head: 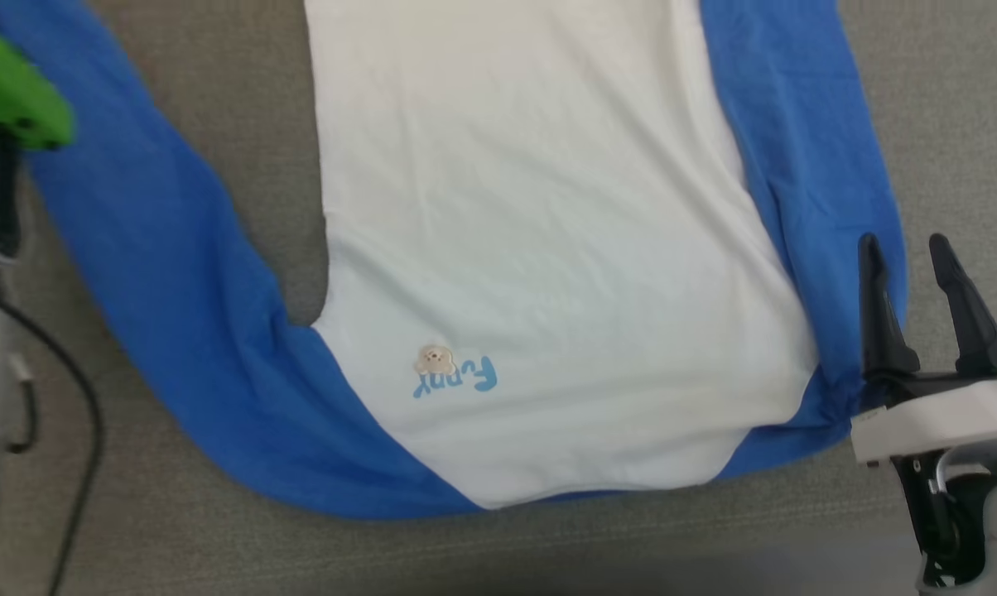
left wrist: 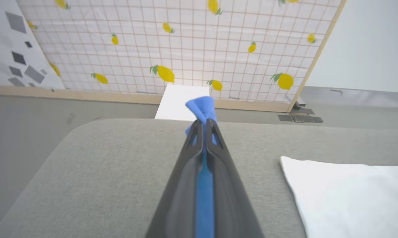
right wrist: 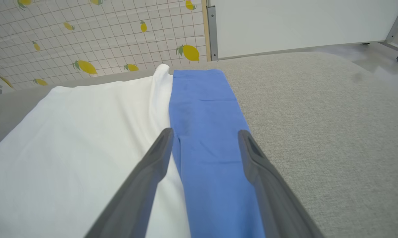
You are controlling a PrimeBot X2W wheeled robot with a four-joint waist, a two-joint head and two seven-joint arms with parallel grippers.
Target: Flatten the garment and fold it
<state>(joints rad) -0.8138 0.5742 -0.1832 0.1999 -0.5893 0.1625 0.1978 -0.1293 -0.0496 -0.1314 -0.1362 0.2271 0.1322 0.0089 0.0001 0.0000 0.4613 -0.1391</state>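
Note:
The garment [head: 532,207] lies spread on the grey table, white body in the middle and its small blue print [head: 453,372] near me. One blue sleeve [head: 175,273] curves off to the left, where my left arm [head: 2,124] with its green cover stands. In the left wrist view my left gripper [left wrist: 204,121] is shut on a pinch of blue sleeve cloth [left wrist: 201,107], held above the table. My right gripper [head: 912,248] is open over the other blue sleeve [head: 805,149]. Its fingers straddle that sleeve [right wrist: 205,112] in the right wrist view.
The grey padded table [head: 548,555] has a rounded far edge [left wrist: 96,124]. Behind it stand a lemon-print grid screen [left wrist: 185,49] and a white panel [right wrist: 301,23]. A black cable [head: 84,414] hangs by my left arm.

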